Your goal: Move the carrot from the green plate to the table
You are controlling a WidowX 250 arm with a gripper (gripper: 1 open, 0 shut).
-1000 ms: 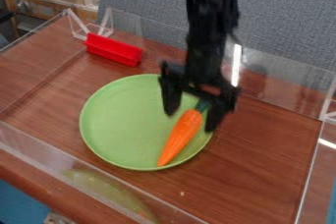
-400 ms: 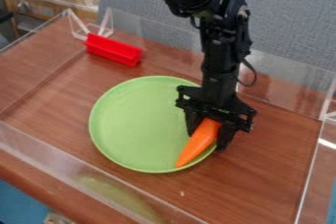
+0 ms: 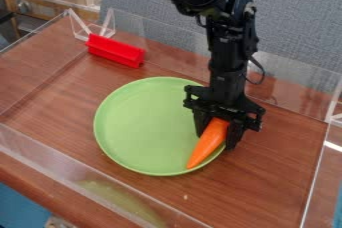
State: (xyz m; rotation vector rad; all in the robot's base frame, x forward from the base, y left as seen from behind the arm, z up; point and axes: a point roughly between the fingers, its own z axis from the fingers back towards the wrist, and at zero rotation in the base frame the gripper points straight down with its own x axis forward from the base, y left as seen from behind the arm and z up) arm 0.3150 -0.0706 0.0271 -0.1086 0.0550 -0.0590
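Grasp step: end effector [image 3: 222, 134] pointing straight down, jaws straddling the carrot's [image 3: 207, 149] upper end; pinched or not, can't tell. Carrot lies at the plate's [image 3: 134, 122] right rim. Next: confirm grip, lift clear, set on tabletop [image 3: 54, 77].

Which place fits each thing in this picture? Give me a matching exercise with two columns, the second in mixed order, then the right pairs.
Things:
1. carrot
2. red block
3. claw
4. green plate

Places:
A. on the table near the far left wall
B. lying at the plate's right edge
C. pointing down, jaws on either side of the carrot's upper end
D. in the middle of the table

Pairs: 1-B, 2-A, 3-C, 4-D
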